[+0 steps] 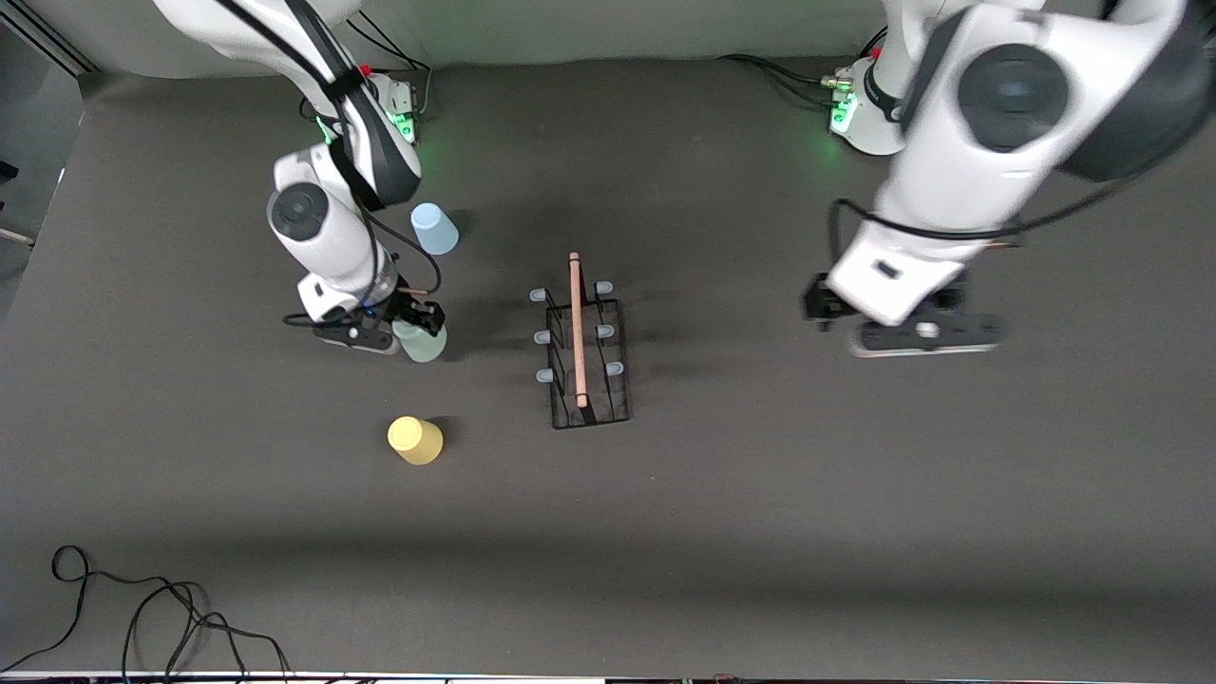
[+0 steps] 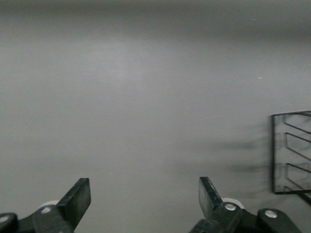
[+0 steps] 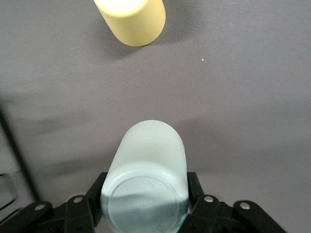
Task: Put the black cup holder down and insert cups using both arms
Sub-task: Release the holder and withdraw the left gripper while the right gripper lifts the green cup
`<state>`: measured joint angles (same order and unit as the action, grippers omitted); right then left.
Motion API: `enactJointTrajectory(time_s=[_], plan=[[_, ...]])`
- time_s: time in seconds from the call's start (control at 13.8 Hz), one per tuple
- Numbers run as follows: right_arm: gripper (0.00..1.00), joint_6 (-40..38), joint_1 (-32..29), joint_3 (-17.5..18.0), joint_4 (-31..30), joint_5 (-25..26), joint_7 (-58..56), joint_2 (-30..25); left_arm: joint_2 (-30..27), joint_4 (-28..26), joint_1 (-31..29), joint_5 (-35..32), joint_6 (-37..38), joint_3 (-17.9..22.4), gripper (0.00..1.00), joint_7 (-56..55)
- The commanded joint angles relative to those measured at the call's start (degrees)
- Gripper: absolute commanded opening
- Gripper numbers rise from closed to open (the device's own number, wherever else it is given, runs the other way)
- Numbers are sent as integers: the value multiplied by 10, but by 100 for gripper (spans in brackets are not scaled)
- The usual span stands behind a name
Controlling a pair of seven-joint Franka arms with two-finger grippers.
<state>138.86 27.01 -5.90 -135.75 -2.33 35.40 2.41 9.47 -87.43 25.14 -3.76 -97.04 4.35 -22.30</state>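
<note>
Black wire forms the cup holder (image 1: 587, 356), which stands upright mid-table with its wooden rod handle (image 1: 576, 329) on top and 6 pale-capped pegs, 3 along each side. Its base corner also shows in the left wrist view (image 2: 291, 153).

Toward the right arm's end of the table are 3 cups. The blue cup (image 1: 434, 228) sits farthest from the front camera, the yellow cup (image 1: 415, 440) nearest, and the green cup (image 1: 421, 340) between them. The right gripper (image 1: 419, 326) is clamped on the green cup, a finger (image 3: 97, 187) pressed to each side of it (image 3: 146, 182). In the right wrist view the yellow cup (image 3: 132, 20) lies apart from the green one.

The left gripper (image 1: 923, 334) hangs over bare table toward the left arm's end, well apart from the holder. Its fingers (image 2: 77, 196) are spread wide with nothing between them.
</note>
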Motion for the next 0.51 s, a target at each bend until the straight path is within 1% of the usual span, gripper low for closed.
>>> enactJointTrajectory(time_s=[0.0,0.14,0.29,0.43], plan=[[0,-70,59,-3,35,-8,103,-42,-69,-77,-38,-1,-1,-6,100,68],[0,-71,107,-3,67,-8,191,-33,-111,-113,-81,-1,-6,-6,100,116],[0,-71,137,-3,94,-8,243,-20,-153,-145,-125,1,0,-6,100,201],[0,-70,172,-3,109,-7,290,-5,-169,-150,-144,7,21,-6,100,220]])
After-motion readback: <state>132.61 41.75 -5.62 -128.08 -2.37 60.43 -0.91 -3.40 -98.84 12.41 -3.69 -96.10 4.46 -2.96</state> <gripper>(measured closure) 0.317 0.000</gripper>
